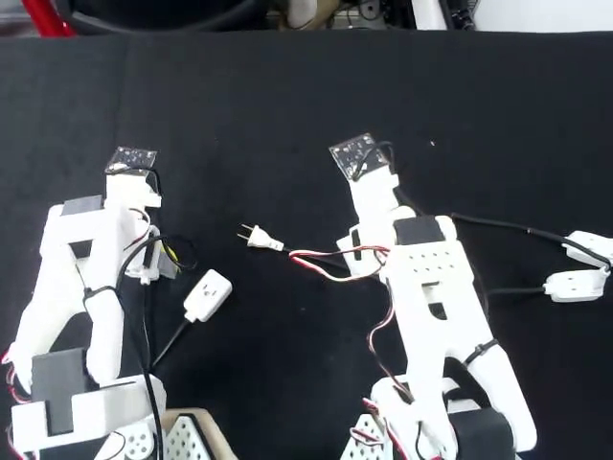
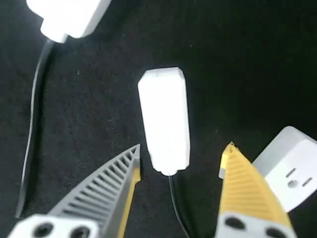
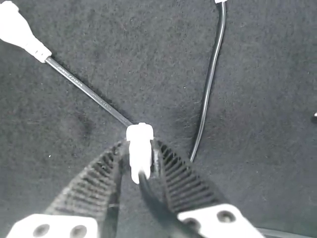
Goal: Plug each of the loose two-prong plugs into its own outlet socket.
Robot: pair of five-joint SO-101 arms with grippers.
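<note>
My left gripper (image 2: 183,148) stands spread. Its grey ribbed finger (image 2: 106,191) and yellow ribbed finger (image 2: 245,186) sit on either side of a white oblong plastic block (image 2: 164,116), which lies flat on the black cloth table (image 2: 237,59). As far as I can see, neither finger touches the block. A thin black cord leaves the block's end nearest the gripper. Just beside the yellow finger sits a white square outlet socket (image 2: 290,173) with its slots facing up.

My right gripper (image 3: 138,148) is pressed together on a small white moulded piece (image 3: 139,144) fitted on a black cable, low over the cloth. Another cable runs to a white two-prong plug (image 3: 17,29), which lies loose on the table, apart from the fingers and not in any socket.

From the high camera I see a white rectangular socket block (image 1: 208,295) on a black cord between the two arms, nearer the left one. Two more white cord ends (image 1: 578,285) lie close together near the table's right edge, well apart from both grippers.
</note>
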